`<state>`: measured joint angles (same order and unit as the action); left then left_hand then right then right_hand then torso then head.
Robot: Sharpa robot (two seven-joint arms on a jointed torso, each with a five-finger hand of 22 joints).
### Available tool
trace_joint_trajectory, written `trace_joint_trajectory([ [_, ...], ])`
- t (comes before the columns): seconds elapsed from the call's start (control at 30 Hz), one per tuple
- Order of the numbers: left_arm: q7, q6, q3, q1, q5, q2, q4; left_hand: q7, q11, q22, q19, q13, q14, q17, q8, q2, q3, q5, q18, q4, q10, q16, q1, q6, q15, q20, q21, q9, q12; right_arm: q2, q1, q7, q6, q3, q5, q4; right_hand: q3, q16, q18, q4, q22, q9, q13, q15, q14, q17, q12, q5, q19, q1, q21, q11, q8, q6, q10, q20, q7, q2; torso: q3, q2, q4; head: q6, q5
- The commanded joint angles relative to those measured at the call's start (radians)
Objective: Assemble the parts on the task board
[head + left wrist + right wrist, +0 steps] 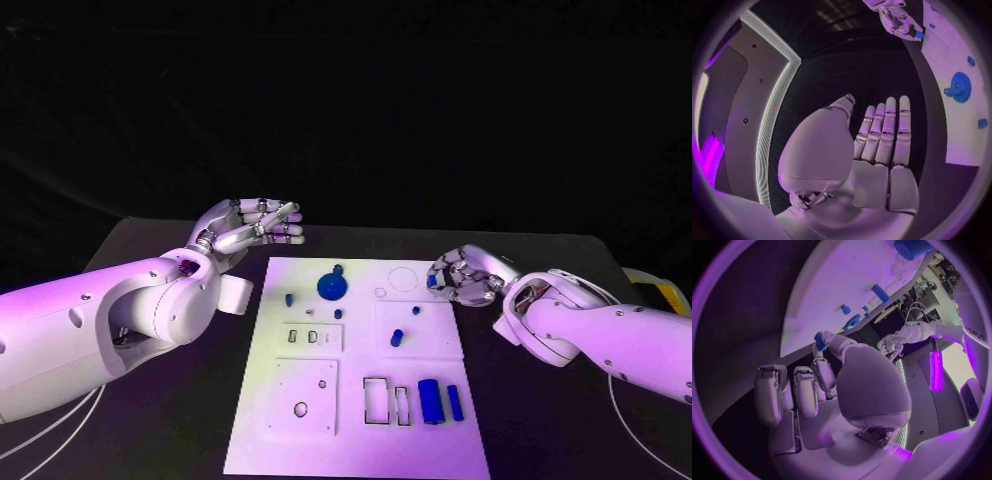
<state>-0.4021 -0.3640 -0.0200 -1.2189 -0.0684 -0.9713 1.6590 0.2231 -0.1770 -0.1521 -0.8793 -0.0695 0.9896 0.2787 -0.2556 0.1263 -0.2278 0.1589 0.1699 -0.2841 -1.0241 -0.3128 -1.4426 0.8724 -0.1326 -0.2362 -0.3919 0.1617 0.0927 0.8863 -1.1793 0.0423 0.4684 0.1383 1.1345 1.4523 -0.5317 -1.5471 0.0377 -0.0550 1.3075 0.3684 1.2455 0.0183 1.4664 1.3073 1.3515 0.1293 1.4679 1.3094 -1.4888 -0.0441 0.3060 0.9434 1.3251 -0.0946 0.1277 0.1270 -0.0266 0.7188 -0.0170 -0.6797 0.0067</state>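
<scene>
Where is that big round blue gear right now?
In the head view the blue gear lies on the white task board, in its far left part, nearer the left hand than the right hand, with a small blue part beside it.

task board (361, 420) mid table (144, 240), gear (333, 286) on its far part, l hand (253, 225) left, r hand (464, 275) right

The left arm is reaching in with its hand (248, 226) raised off the table, fingers (887, 131) lying straight and side by side, holding nothing. The right hand (464, 276) is hovering with fingers curled in, pinching a small blue part (820, 340) between thumb and fingertip.
</scene>
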Motion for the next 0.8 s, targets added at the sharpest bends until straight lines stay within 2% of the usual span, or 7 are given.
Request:
trace_joint_trajectory([
  [0.03,-0.004,0.018,0.001,-0.001,0.002,0.003,-0.002,0.006,0.000,0.001,0.003,0.001,-0.006,0.001,0.002,0.000,-0.004,0.000,0.012,-0.002,-0.002,0.004,-0.010,-0.004,0.002,-0.002,-0.006,0.000,-0.005,-0.003,-0.010,-0.070,0.015,-0.001,-0.008,0.034,-0.012,-0.004,-0.011,0.006,0.186,0.014,-0.005,0.004,0.089,0.190,-0.002,-0.009,0.035,0.004,-0.002,-0.001,0.017,0.003,0.000,0.007,-0.002,-0.019,-0.0008,-0.001,-0.0002,0.000,0.005],
  [0.23,-0.002,0.019,0.000,-0.001,0.002,0.007,-0.009,0.005,0.001,0.001,0.003,0.000,-0.007,0.003,0.002,-0.001,-0.006,0.000,0.012,-0.001,-0.004,0.005,-0.015,-0.004,0.002,-0.002,-0.006,0.000,-0.006,-0.029,-0.024,-0.140,0.002,-0.002,0.014,0.100,-0.018,-0.003,-0.011,0.010,0.185,0.015,-0.005,0.003,0.089,0.189,-0.004,-0.013,0.034,0.003,-0.001,-0.002,0.017,-0.001,-0.001,0.007,-0.001,-0.023,-0.0007,-0.002,-0.0015,-0.003,0.009],
  [0.43,0.002,0.023,0.000,-0.001,0.002,0.016,-0.017,0.005,0.001,0.001,0.003,0.000,-0.007,0.003,0.002,-0.002,-0.006,0.000,0.012,0.000,-0.004,0.005,-0.015,-0.004,0.002,-0.002,-0.006,0.000,-0.006,-0.090,-0.027,-0.202,-0.007,-0.001,0.056,0.150,-0.023,-0.003,-0.011,0.015,0.188,0.016,-0.006,0.002,0.088,0.187,-0.004,-0.009,0.036,0.002,-0.003,-0.003,0.019,-0.003,-0.001,0.007,0.000,-0.023,-0.0030,-0.003,-0.0053,-0.008,0.019],
  [0.7,0.010,0.022,0.000,-0.001,0.002,0.026,-0.026,0.004,0.001,0.002,0.004,0.000,-0.007,0.003,0.002,-0.002,-0.006,0.000,0.012,0.000,-0.004,0.005,-0.016,-0.003,0.002,-0.003,-0.007,0.000,-0.006,-0.175,-0.018,-0.265,-0.015,0.007,0.151,0.174,-0.025,-0.002,-0.012,0.016,0.188,0.017,-0.005,0.002,0.088,0.184,-0.004,-0.006,0.036,-0.002,-0.004,-0.004,0.021,-0.003,-0.001,0.006,0.001,-0.022,-0.0065,-0.008,-0.0082,-0.019,0.031],
  [0.8,0.012,0.022,0.000,-0.001,0.002,0.029,-0.028,0.004,0.001,0.002,0.004,0.000,-0.007,0.003,0.002,-0.002,-0.006,0.000,0.012,0.000,-0.004,0.005,-0.016,-0.003,0.002,-0.003,-0.007,0.000,-0.006,-0.202,-0.011,-0.281,-0.019,0.009,0.174,0.173,-0.025,-0.001,-0.011,0.016,0.188,0.017,-0.004,0.002,0.087,0.183,-0.004,-0.005,0.036,-0.004,-0.003,-0.004,0.022,-0.002,0.000,0.006,0.001,-0.022,-0.0063,-0.009,-0.0086,-0.025,0.031],
])
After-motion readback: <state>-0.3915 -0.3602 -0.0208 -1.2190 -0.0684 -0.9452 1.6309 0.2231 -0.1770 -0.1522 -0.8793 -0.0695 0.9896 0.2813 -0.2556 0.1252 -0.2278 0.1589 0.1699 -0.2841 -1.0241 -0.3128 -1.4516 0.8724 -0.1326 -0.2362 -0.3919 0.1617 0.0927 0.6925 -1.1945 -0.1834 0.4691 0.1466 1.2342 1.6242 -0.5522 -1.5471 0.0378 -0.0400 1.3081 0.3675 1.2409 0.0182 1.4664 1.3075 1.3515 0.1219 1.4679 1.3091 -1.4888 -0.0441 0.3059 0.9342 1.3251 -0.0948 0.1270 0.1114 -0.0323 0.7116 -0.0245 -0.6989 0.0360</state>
